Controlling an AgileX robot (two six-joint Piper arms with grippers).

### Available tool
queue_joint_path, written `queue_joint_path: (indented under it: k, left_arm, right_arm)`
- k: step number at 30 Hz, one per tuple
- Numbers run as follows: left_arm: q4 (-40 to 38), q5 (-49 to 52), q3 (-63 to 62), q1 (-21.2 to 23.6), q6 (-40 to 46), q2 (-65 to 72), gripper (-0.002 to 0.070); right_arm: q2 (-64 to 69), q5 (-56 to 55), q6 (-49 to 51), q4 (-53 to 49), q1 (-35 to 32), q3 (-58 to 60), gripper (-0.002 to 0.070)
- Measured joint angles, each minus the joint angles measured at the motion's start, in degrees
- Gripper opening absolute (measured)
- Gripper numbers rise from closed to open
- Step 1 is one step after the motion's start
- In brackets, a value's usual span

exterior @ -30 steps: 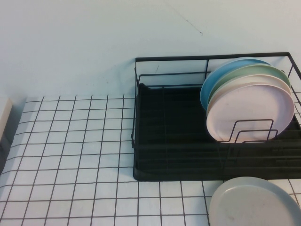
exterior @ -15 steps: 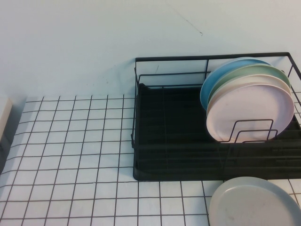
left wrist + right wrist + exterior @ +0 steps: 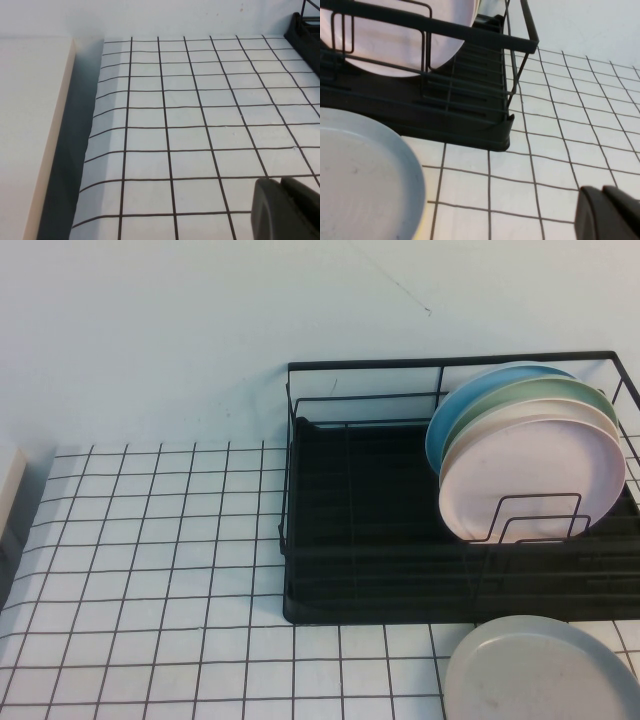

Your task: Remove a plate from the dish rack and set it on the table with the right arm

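Observation:
The pale grey plate [image 3: 545, 672] lies flat on the gridded table [image 3: 150, 570] just in front of the black dish rack [image 3: 350, 540], at the front right. It also shows in the right wrist view [image 3: 360, 175]. The rack [image 3: 470, 100] holds several upright plates, a pale pink one [image 3: 530, 485] in front. Neither gripper shows in the high view. My right gripper [image 3: 602, 192] is shut and empty over bare table, beside the rack's corner and apart from the grey plate. My left gripper [image 3: 280, 182] is shut and empty over the table's left part.
A beige board [image 3: 30, 125] lies beyond the table cover's left edge, with a dark gap between them. Behind the pink plate stand a pale green one [image 3: 530, 395] and a blue one [image 3: 470, 400]. A pale wall rises behind the rack.

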Motion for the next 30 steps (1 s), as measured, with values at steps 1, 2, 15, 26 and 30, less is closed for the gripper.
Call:
queue_joint_path:
  k: [1, 2, 15, 26, 30]
  left_arm:
    - [0.0, 0.0, 0.0, 0.0, 0.0, 0.0, -0.0004]
    - [0.0, 0.0, 0.0, 0.0, 0.0, 0.0, -0.0004]
    - [0.0, 0.0, 0.0, 0.0, 0.0, 0.0, -0.0004]
    - [0.0, 0.0, 0.0, 0.0, 0.2, 0.0, -0.0004]
    - [0.0, 0.0, 0.0, 0.0, 0.2, 0.0, -0.0004]
  right_arm:
    - [0.0, 0.0, 0.0, -0.1, 0.0, 0.0, -0.0002]
    - [0.0, 0.0, 0.0, -0.3, 0.0, 0.0, -0.0002]
    - [0.0, 0.0, 0.0, -0.4, 0.0, 0.0, -0.0002]
    - [0.0, 0.0, 0.0, 0.1, 0.0, 0.0, -0.0002]
    - [0.0, 0.0, 0.0, 0.2, 0.0, 0.0, -0.0002]
